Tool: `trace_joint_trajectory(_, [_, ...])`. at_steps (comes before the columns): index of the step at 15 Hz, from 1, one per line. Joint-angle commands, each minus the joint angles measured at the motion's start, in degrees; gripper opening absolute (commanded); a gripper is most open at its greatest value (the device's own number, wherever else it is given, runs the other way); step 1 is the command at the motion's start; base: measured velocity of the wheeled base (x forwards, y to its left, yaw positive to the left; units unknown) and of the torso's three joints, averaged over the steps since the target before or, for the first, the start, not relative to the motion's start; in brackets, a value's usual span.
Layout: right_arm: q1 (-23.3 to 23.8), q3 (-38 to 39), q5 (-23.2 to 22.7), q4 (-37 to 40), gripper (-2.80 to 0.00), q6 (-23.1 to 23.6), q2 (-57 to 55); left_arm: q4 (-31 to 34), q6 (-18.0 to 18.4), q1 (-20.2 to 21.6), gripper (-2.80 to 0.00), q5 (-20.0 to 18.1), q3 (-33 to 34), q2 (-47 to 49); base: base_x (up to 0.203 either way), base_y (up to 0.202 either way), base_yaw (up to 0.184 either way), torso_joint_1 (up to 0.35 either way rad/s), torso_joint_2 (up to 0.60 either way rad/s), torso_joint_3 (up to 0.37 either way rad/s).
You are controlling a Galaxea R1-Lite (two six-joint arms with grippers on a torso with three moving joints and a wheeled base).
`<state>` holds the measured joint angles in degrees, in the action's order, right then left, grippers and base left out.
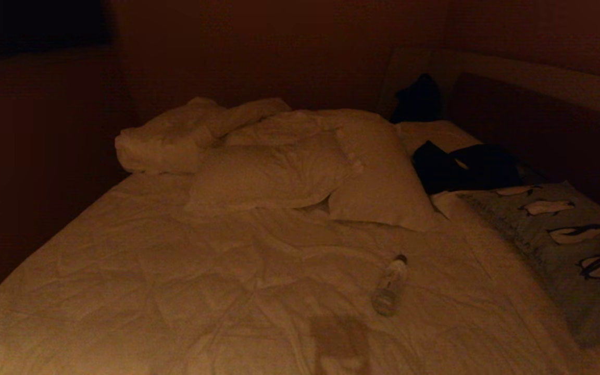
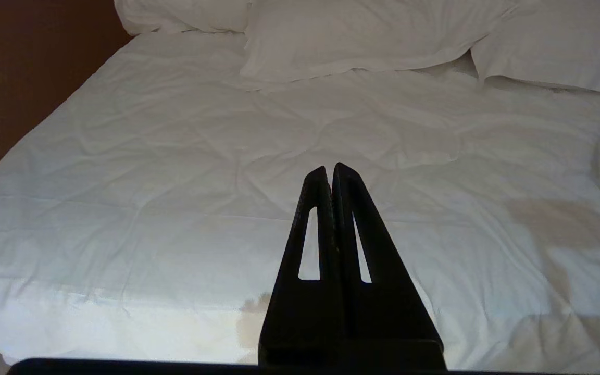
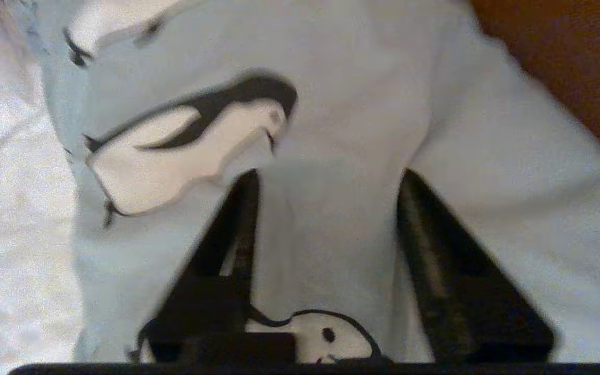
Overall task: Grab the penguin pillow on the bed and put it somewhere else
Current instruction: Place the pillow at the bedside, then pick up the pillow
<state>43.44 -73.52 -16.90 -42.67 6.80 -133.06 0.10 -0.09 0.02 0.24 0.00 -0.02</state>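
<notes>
A wide bed point(image 1: 175, 271) with a rumpled white duvet is filling the dim room. The penguin pillow point(image 1: 565, 250), pale grey-blue with a row of black-and-white penguins, is lying flat along the bed's right edge, its long side running toward the headboard.

White pillows point(image 1: 269, 177) are lying at the head of the bed, to the left of the penguin pillow and only a small gap from it. Dark clothing point(image 1: 466, 166) is lying just beyond the penguin pillow's far end. A clear bottle point(image 1: 389, 284) is resting on the duvet to the pillow's left, near it but not touching.

The right gripper point(image 3: 326, 182) is hanging close over the penguin pillow, its two fingers point(image 3: 240, 219) standing apart with bare pillow fabric showing between them. The fabric is bunching slightly around the tips, so they may be pressing in, but nothing is clamped yet. A penguin print is lying just beside one finger.

The pillow is looking soft, light and floppy, so it will likely sag and fold when lifted. Pinching a raised fold of the cover, or an edge or corner, would probably hold better than pressing on the flat middle. It is not fragile, though loose fabric could slip out of a shallow pinch.

The left gripper point(image 2: 331, 172) is hanging over the duvet well to the left of the penguin pillow, fingers closed together and empty.
</notes>
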Motion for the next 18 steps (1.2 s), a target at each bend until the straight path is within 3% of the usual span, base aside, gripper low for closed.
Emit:
trace_joint_trajectory(1, [0.65,2.32,-0.35,-1.04,0.00,-0.06,4.11,-0.01,0.00,0.06,-2.80,0.02,0.00,-0.04,0.000,0.000,0.000,0.000,0.00,0.000])
trace_joint_trajectory(6, [2.91,12.96,-5.81,-1.08,0.00,-0.13,23.14,-0.01,0.00,0.06,-2.80,0.02,0.00,0.02,0.000,0.000,0.000,0.000,0.00,0.000])
trace_joint_trajectory(7, [3.13,15.10,-6.53,-0.98,-0.85,-0.10,27.54,-0.01,0.00,0.06,-2.80,0.02,0.00,0.02,0.000,0.000,0.000,0.000,0.00,0.000])
trace_joint_trajectory(8, [3.27,17.05,-6.96,-0.73,-2.80,-0.14,32.02,-0.01,0.00,0.06,-2.80,0.02,0.00,-0.06,0.000,0.000,0.000,0.000,0.00,0.000])
trace_joint_trajectory(10, [2.98,19.94,-7.15,0.85,-2.80,-0.59,39.69,-0.01,0.00,-0.02,-2.80,0.02,0.00,-0.06,0.000,0.000,0.000,0.000,0.00,0.000])
trace_joint_trajectory(12, [0.57,21.07,-5.95,7.34,-2.80,-2.34,46.56,-0.01,0.00,0.06,-2.80,0.02,0.00,-0.06,0.000,0.000,0.000,0.000,0.00,0.000])
trace_joint_trajectory(15, [-11.50,21.09,0.91,22.63,-2.80,-9.43,53.54,-0.01,0.00,0.06,-2.80,0.02,0.00,0.02,0.000,0.000,0.000,0.000,0.00,0.000])
trace_joint_trajectory(18, [-26.14,21.06,7.16,39.94,-2.80,-20.90,60.20,-0.01,0.00,0.06,-2.80,0.02,0.00,0.02,0.000,0.000,0.000,0.000,0.00,0.000])
